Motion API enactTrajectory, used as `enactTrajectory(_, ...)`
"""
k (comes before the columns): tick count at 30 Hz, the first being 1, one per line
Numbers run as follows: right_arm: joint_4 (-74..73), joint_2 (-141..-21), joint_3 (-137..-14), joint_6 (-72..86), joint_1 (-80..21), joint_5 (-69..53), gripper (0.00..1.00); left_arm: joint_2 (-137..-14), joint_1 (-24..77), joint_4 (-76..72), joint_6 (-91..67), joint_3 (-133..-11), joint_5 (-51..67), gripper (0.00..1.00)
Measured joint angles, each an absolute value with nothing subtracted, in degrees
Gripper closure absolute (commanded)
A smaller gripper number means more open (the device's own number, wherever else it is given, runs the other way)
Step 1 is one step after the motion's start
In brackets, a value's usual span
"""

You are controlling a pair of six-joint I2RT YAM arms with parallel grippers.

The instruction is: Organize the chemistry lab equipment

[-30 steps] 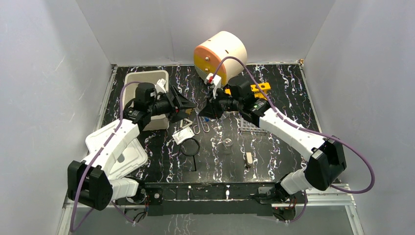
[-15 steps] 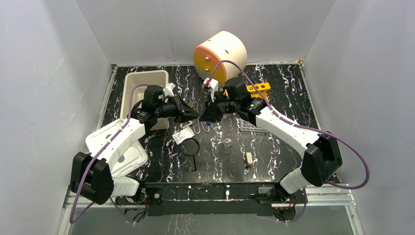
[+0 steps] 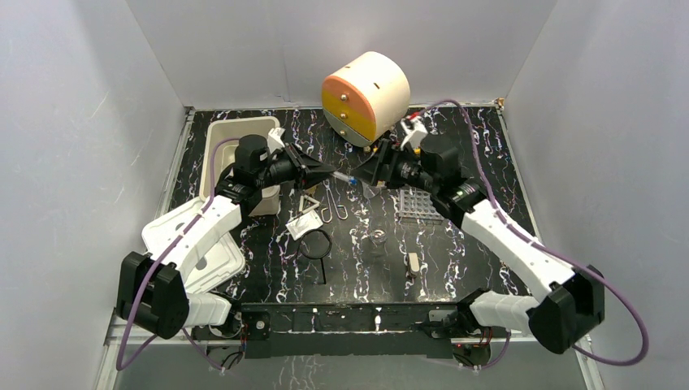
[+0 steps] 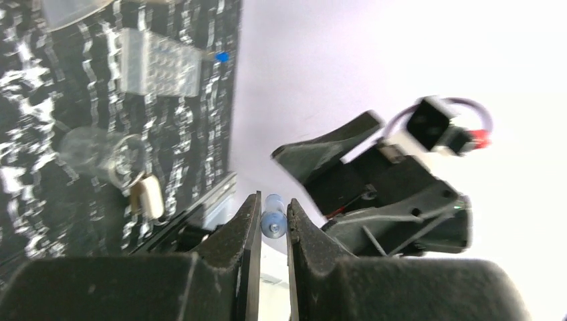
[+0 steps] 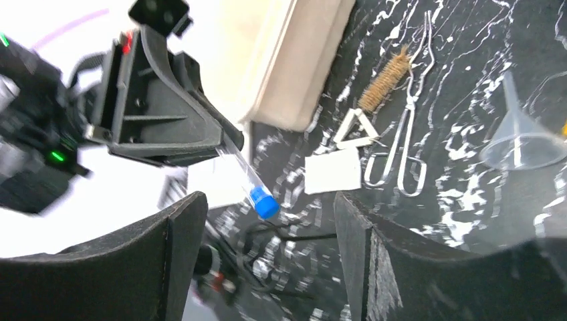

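A clear tube with a blue cap (image 3: 348, 177) hangs in the air over the middle of the table, and my left gripper (image 3: 330, 174) is shut on it. The left wrist view shows the tube (image 4: 273, 219) pinched between the two fingers. My right gripper (image 3: 372, 172) stands open just right of the cap, clear of the tube (image 5: 253, 184). On the table lie a black ring with handle (image 3: 315, 244), a metal triangle (image 3: 309, 202), thin tongs (image 3: 335, 210), a white square pad (image 3: 301, 224), a glass beaker (image 3: 376, 241), a clear funnel (image 5: 525, 140) and a brown brush (image 5: 384, 80).
A white tub (image 3: 218, 138) stands at the back left, its lid (image 3: 195, 244) under the left arm. The cream-and-orange drawer unit (image 3: 366, 93) sits at the back centre. A clear tube rack (image 3: 414, 201) lies under the right arm, and a small cream block (image 3: 413, 262) sits near the front.
The left gripper closed on the blue-capped tube. The right gripper then opened, let go of it and swung back to the right.
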State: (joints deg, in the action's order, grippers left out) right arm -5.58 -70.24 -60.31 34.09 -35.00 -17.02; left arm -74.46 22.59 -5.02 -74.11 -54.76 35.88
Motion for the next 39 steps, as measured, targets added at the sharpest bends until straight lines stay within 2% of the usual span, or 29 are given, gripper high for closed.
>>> enactTrajectory(7,3.18,-66.11,-53.08,60.60,-33.78,-12.36,0.29,-75.13,22.59,-17.52,-87.61,-53.69,33.80,1.00)
enactTrajectory(12,8.29,-67.20,-52.56,70.76,-33.19,-14.06,0.44,-75.70,22.59,-19.94,-92.16,-53.69,32.91,1.00)
enactTrajectory(14,11.05,-67.57,-52.56,73.49,-33.06,-14.59,0.51,-75.70,22.59,-20.75,-93.06,-53.69,32.97,1.00)
enactTrajectory(29,16.10,-70.24,-52.56,78.19,-32.62,-17.54,0.74,-75.70,22.59,-23.62,-95.61,-52.84,33.54,1.00)
enactTrajectory(30,16.10,-70.24,-52.56,78.06,-32.60,-17.54,0.75,-75.70,22.59,-23.73,-95.66,-52.84,33.61,0.96)
enactTrajectory(33,16.08,-70.24,-52.56,77.03,-32.56,-17.69,0.77,-75.70,22.57,-23.49,-95.46,-52.84,33.89,0.69)
enactTrajectory(36,14.22,-70.24,-53.34,72.77,-32.03,-18.11,0.78,-76.34,22.52,-20.69,-92.88,-53.63,35.20,0.33)
enactTrajectory(39,9.69,-70.26,-55.51,65.60,-29.36,-18.81,0.78,-76.90,22.52,-16.99,-89.03,-54.57,35.59,0.05)
